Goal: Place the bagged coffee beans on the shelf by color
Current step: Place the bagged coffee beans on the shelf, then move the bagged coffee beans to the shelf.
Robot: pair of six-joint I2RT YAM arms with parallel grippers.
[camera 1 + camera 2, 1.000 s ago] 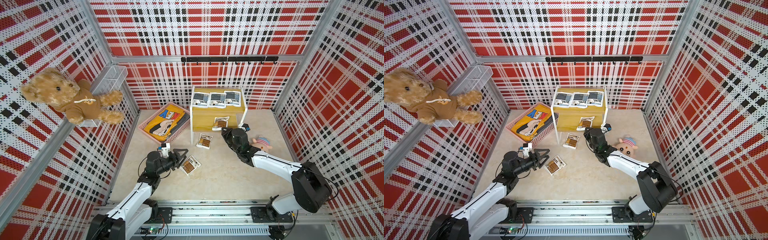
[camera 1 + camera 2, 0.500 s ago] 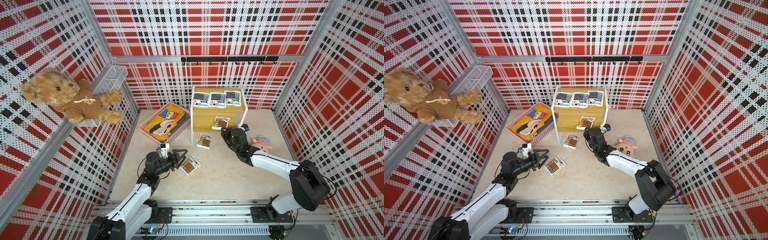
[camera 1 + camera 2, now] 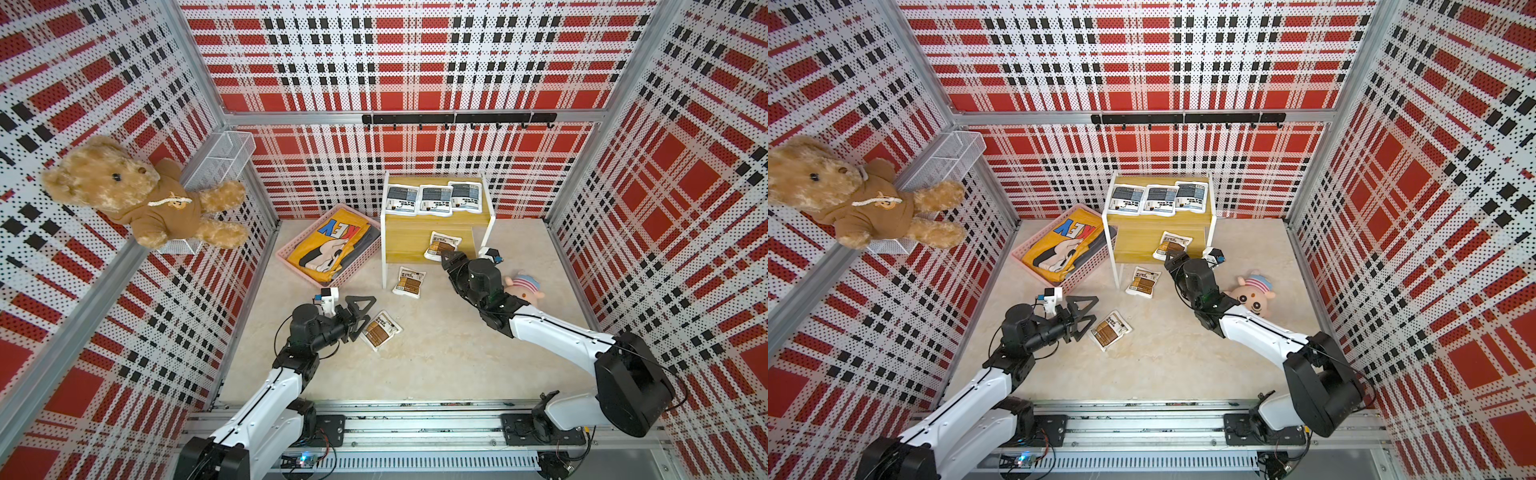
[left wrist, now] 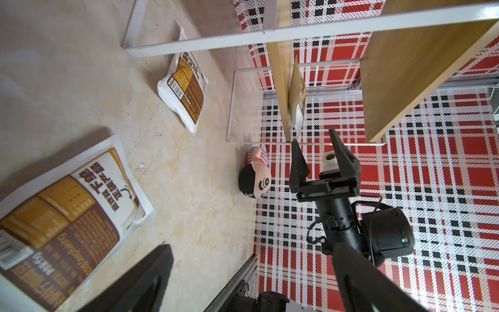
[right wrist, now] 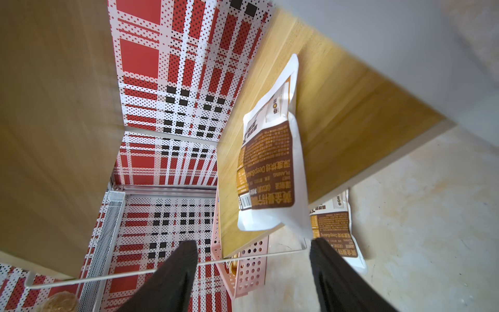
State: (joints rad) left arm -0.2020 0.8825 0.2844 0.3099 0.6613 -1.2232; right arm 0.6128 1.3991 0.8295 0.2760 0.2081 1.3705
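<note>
So far, three blue pouches [image 3: 434, 199] sit on the shelf's [image 3: 405, 245] top tier, one brown pouch [image 3: 442, 245] on the lower with your right pincer [image 4: 313, 137] spread beside it; two brown pouches [image 3: 380, 329] lie on the worktop [image 3: 436, 357], left pincer [image 3: 372, 308] spread.

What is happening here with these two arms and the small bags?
Two robot arms are sorting coffee pouches onto a stepped shelf. Three grey-blue pouches lie on its top board. One brown pouch lies on the lower board, with the right pincer open at its near edge, not gripping it. Another brown pouch lies on the floor by the shelf leg. The left pincer is open beside a third brown pouch.
</note>
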